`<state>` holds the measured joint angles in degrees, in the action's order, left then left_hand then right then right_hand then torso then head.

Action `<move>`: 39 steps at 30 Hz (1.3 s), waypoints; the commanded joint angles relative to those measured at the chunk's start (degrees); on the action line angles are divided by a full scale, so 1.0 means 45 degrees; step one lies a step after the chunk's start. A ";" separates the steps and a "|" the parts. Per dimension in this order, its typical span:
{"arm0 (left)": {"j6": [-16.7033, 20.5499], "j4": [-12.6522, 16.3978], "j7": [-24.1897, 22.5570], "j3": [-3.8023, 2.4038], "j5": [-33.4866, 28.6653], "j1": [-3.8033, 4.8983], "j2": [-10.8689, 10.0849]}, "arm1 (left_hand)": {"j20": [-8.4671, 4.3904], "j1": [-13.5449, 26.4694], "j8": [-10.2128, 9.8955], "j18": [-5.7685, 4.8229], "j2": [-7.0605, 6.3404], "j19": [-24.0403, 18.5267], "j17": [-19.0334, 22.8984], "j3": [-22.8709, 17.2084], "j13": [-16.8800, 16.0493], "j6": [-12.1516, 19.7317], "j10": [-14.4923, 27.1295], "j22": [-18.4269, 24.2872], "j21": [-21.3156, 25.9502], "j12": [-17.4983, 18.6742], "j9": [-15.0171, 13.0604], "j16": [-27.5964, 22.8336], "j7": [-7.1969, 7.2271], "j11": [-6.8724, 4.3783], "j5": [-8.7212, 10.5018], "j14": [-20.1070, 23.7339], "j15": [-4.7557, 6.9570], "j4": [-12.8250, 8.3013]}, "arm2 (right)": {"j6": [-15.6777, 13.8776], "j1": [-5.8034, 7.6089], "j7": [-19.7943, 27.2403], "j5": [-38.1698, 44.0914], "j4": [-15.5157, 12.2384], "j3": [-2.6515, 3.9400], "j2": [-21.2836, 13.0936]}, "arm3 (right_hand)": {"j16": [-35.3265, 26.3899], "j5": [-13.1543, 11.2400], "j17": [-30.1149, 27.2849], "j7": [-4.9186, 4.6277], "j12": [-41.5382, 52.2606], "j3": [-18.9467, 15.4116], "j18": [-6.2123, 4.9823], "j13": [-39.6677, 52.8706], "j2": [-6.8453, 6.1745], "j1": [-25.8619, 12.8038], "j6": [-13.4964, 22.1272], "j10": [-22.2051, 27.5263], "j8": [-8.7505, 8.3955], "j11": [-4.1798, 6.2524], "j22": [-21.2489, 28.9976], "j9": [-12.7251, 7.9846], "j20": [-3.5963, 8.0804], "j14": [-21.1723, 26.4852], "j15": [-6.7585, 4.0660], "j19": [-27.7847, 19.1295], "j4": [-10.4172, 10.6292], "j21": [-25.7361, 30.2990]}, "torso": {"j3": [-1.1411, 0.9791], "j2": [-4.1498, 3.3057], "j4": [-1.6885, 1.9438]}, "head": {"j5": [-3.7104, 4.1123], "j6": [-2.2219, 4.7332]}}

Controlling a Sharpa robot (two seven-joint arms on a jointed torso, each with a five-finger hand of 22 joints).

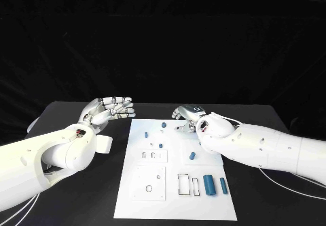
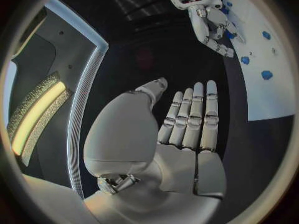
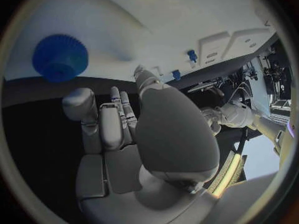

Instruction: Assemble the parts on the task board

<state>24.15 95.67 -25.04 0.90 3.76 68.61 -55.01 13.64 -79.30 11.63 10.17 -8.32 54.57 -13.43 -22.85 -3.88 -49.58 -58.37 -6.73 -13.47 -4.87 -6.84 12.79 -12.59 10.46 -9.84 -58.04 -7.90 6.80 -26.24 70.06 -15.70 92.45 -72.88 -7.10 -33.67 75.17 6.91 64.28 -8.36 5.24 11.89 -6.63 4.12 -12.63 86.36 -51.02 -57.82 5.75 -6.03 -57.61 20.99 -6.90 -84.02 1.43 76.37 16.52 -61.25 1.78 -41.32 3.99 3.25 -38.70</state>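
**Both robot hands up at the board's far end, nothing held**

The board [image 1: 178,172] lies flat in the middle of the black bench [image 1: 81,197]. Small blue parts sit scattered on its far half [image 1: 163,125], one lies midway [image 1: 193,155], and two blue cylinders [image 1: 209,184] lie side by side near its right edge, just beside a rectangular slot.

The left robot hand [image 1: 112,109] hovers beside the board's far left corner, off the plate, fingers straight and close together, empty. The right robot hand [image 1: 188,114] is over the board's far edge, fingers curled down near a ridged blue part [image 3: 60,57]; it grips nothing visible.
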 commanded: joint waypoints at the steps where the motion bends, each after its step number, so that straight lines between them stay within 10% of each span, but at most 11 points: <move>1: -0.0219 0.0011 -0.0066 -0.0012 -0.0161 0.0029 -0.0016 | 0.0013 0.0009 0.0057 0.0047 -0.0074 0.0070 -0.0019 -0.0081 0.0008 -0.0029 -0.0074 -0.0012 -0.0042 0.0061 0.0006 -0.0073 -0.0204 -0.0005 0.0031 0.0064 0.0015 -0.0009 | -0.0341 0.0222 -0.0182 -0.0288 -0.0651 0.0058 -0.0704 | 0.0041 0.0077 0.0005 -0.0039 0.0114 0.0080 -0.0033 0.0012 0.0012 -0.0117 -0.0122 -0.0215 0.0032 0.0025 -0.0088 -0.0029 0.0047 -0.0247 -0.0112 0.0134 0.0033 -0.0085 | -0.0015 0.0020 -0.0123 | 0.0005 0.0045; 8: -0.0267 -0.0041 -0.0060 -0.0011 -0.0207 0.0029 -0.0012 | 0.0018 0.0019 0.0047 0.0044 -0.0079 0.0050 -0.0037 -0.0098 0.0012 -0.0014 -0.0059 -0.0008 -0.0039 0.0087 0.0011 -0.0094 -0.0211 0.0004 0.0032 0.0097 0.0004 -0.0010 | 0.0329 0.0584 -0.0082 -0.2050 -0.1382 0.0170 -0.2039 | 0.0881 0.0248 0.1215 -0.0010 0.0863 -0.0103 0.0336 0.0396 -0.0216 -0.0803 -0.0312 -0.1920 0.0081 0.0425 -0.1904 -0.0120 0.0304 -0.0563 -0.0416 0.0937 0.0012 -0.1648 | -0.0067 0.0059 -0.0233 | -0.0040 0.0083; 12: -0.0291 -0.0096 -0.0056 -0.0010 -0.0211 0.0028 0.0023 | 0.0018 0.0019 0.0047 0.0044 -0.0079 0.0050 -0.0037 -0.0098 0.0012 -0.0014 -0.0059 -0.0008 -0.0039 0.0087 0.0011 -0.0094 -0.0211 0.0004 0.0032 0.0097 0.0004 -0.0010 | 0.1154 0.0662 -0.0023 -0.2990 -0.1256 0.0196 -0.2286 | 0.1887 0.0295 0.2805 0.0354 0.3865 -0.1001 0.0803 0.2662 -0.0426 -0.0420 -0.0175 -0.4577 0.0156 0.0937 -0.4237 -0.0102 0.0733 -0.0876 -0.0841 0.1855 -0.0038 -0.3762 | -0.0063 0.0040 -0.0203 | 0.0002 0.0098; 13: -0.0299 -0.0113 -0.0054 -0.0009 -0.0212 0.0027 0.0036 | 0.0018 0.0019 0.0047 0.0044 -0.0079 0.0050 -0.0037 -0.0098 0.0012 -0.0014 -0.0059 -0.0008 -0.0039 0.0087 0.0011 -0.0094 -0.0211 0.0004 0.0032 0.0097 0.0004 -0.0010 | 0.1358 0.0675 -0.0020 -0.3187 -0.1203 0.0200 -0.2320 | 0.2271 0.0121 0.3399 0.0350 0.8646 -0.1695 0.0939 0.7646 -0.0428 -0.0276 -0.0128 -0.3242 0.0440 0.0754 -0.4869 0.0008 0.0621 -0.0923 -0.0842 0.1991 -0.0034 -0.4308 | -0.0071 0.0034 -0.0206 | 0.0011 0.0097; 14: -0.0307 -0.0129 -0.0053 -0.0009 -0.0212 0.0026 0.0050 | 0.0019 0.0018 0.0048 0.0044 -0.0075 0.0047 -0.0045 -0.0109 0.0011 -0.0018 -0.0064 -0.0008 -0.0041 0.0091 0.0011 -0.0097 -0.0208 0.0002 0.0030 0.0100 0.0004 -0.0012 | 0.1560 0.0685 -0.0027 -0.3324 -0.1154 0.0203 -0.2342 | 0.2491 0.0262 0.3874 0.0291 1.1385 -0.1568 0.1004 1.0606 -0.0120 -0.0231 -0.0154 -0.4202 0.0491 0.0801 -0.5240 0.0021 0.0663 -0.1010 -0.0776 0.2147 -0.0002 -0.4636 | -0.0071 0.0034 -0.0206 | 0.0011 0.0097; 18: -0.0339 -0.0180 -0.0045 -0.0008 -0.0214 0.0024 0.0091 | 0.0019 0.0018 0.0048 0.0044 -0.0075 0.0047 -0.0045 -0.0109 0.0011 -0.0018 -0.0064 -0.0008 -0.0041 0.0091 0.0011 -0.0097 -0.0208 0.0002 0.0030 0.0100 0.0004 -0.0012 | 0.2255 0.0705 -0.0155 -0.3661 -0.0922 0.0210 -0.2331 | 0.3054 0.0441 0.5078 0.0042 1.6660 -0.1574 0.1251 1.6489 0.0043 -0.0488 -0.0174 -0.5432 0.1024 0.0572 -0.6373 0.0070 0.0418 -0.1213 -0.0467 0.2603 -0.0004 -0.5632 | -0.0048 0.0040 -0.0178 | 0.0060 0.0037; 39: -0.0402 -0.0235 -0.0024 -0.0008 -0.0216 0.0022 0.0122 | 0.0020 0.0020 0.0051 0.0044 -0.0065 0.0039 -0.0060 -0.0129 0.0010 -0.0026 -0.0076 -0.0007 -0.0043 0.0097 0.0010 -0.0103 -0.0205 0.0000 0.0027 0.0108 0.0003 -0.0012 | 0.2401 0.0468 -0.0399 -0.4327 0.0004 0.0200 -0.1518 | 0.3295 0.1175 0.5715 -0.0107 1.8239 -0.1306 0.1474 1.8382 0.0282 -0.0623 -0.0332 -0.6565 0.1339 0.0423 -0.7197 -0.0021 0.0216 -0.1329 -0.0322 0.3029 0.0001 -0.6389 | -0.0022 0.0057 -0.0172 | -0.0021 -0.0100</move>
<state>23.41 94.54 -24.84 0.92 3.02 68.63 -54.55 13.64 -79.30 11.63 10.17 -8.32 54.57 -13.65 -23.17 -3.88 -49.58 -58.37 -6.72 -13.47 -4.65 -6.84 12.57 -12.59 10.45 -9.84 -58.04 -7.89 6.80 -16.33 72.27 -17.30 73.79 -72.92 -6.19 -40.61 89.82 11.97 74.95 -8.89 87.12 5.73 -0.79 74.96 -11.83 83.61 -52.12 -83.85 11.53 -3.90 -74.94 20.96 -5.56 -83.93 -0.50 84.01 16.52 -89.70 1.70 -41.07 3.33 3.25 -39.07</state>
